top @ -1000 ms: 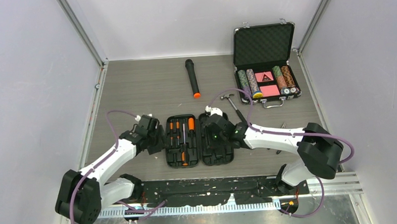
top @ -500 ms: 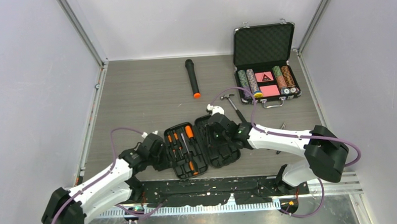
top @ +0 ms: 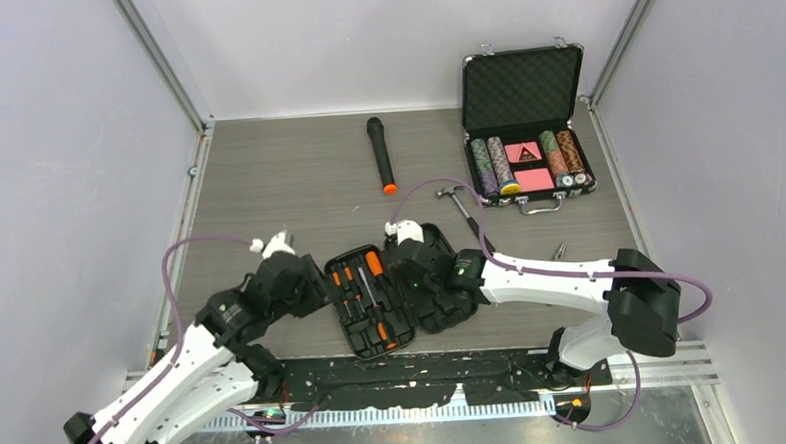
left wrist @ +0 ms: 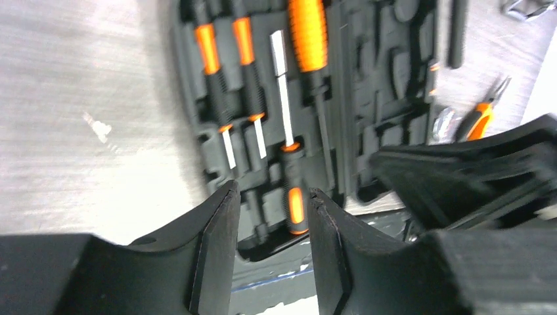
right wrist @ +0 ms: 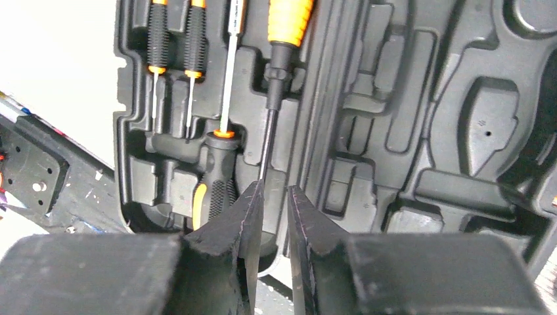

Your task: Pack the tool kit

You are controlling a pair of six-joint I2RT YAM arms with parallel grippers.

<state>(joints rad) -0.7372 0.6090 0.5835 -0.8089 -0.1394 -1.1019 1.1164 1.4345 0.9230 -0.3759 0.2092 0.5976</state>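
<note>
The tool kit [top: 354, 331] lies open and skewed near the front edge. Its left half holds several orange-black screwdrivers [top: 370, 283]. Its right half [right wrist: 420, 131] shows bare moulded slots. My left gripper [top: 307, 286] is open and empty, well above the kit's left edge; in the left wrist view [left wrist: 272, 191] the screwdrivers [left wrist: 307, 33] lie beyond its fingers. My right gripper [top: 424, 281] sits over the kit's middle. In the right wrist view [right wrist: 274, 189] its fingers [right wrist: 253, 216] are nearly closed astride the hinge ridge. The hammer [top: 460, 207] and pliers [top: 558, 250] lie on the table to the right.
A black microphone with an orange end [top: 381, 154] lies at the back centre. An open metal-edged case of poker chips [top: 525, 126] stands at the back right. A black perforated strip [top: 405, 367] runs along the front edge. Grey walls close in both sides.
The kit has turned counter-clockwise and slid a little nearer. My left gripper pulled back and then rose off the kit's left edge. My right gripper stayed over the kit.
</note>
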